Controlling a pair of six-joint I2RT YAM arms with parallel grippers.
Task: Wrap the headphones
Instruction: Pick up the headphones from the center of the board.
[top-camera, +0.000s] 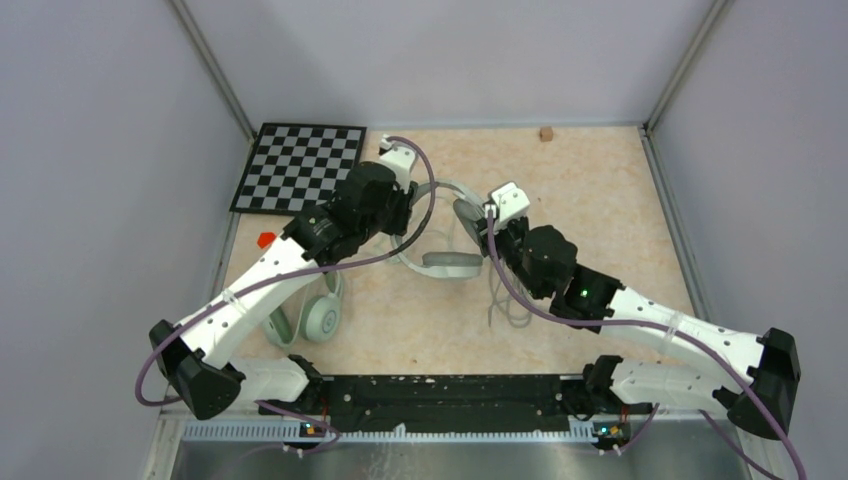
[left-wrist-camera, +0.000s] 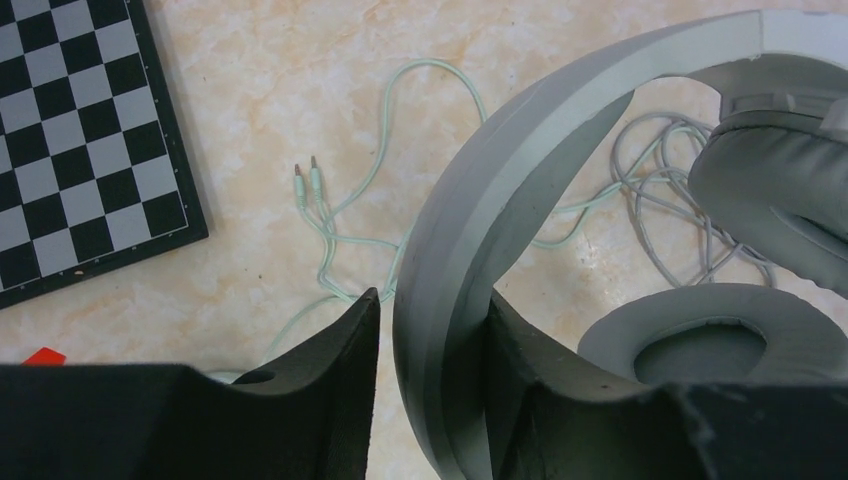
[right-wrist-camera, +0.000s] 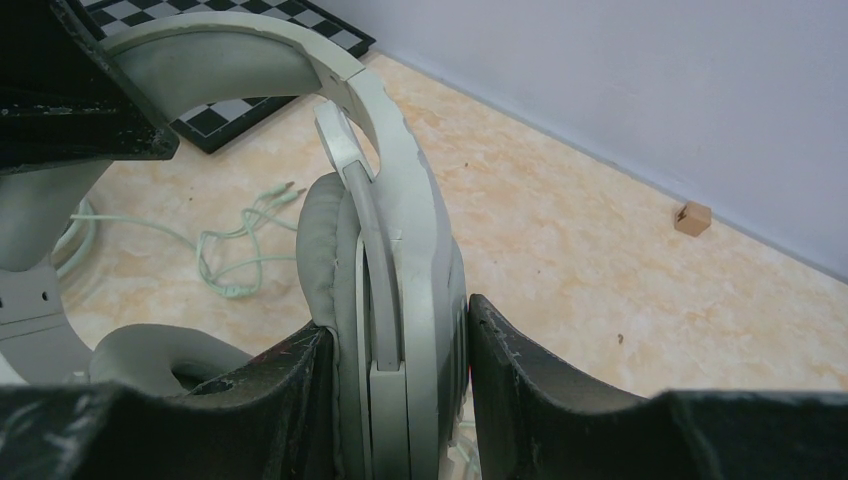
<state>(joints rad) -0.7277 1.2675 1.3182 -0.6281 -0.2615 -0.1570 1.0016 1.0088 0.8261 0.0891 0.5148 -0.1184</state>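
The white headphones (top-camera: 447, 263) are held up off the table at its middle. My right gripper (right-wrist-camera: 400, 340) is shut on one of their ear cups (right-wrist-camera: 400, 230), both pads pressed to its sides. My left gripper (left-wrist-camera: 432, 320) straddles the grey headband (left-wrist-camera: 520, 150). The right finger touches the band, and a narrow gap shows at the left finger (left-wrist-camera: 340, 380). Their grey cable (left-wrist-camera: 660, 190) lies in loose loops on the table. The mint-green headphones (top-camera: 322, 318) rest under my left arm, and their pale-green cable (left-wrist-camera: 340, 220) trails across the table.
A checkerboard (top-camera: 300, 167) lies at the back left. A small brown block (top-camera: 546, 133) sits by the back wall. A red piece (top-camera: 265, 239) lies near the left edge. Grey walls close in three sides.
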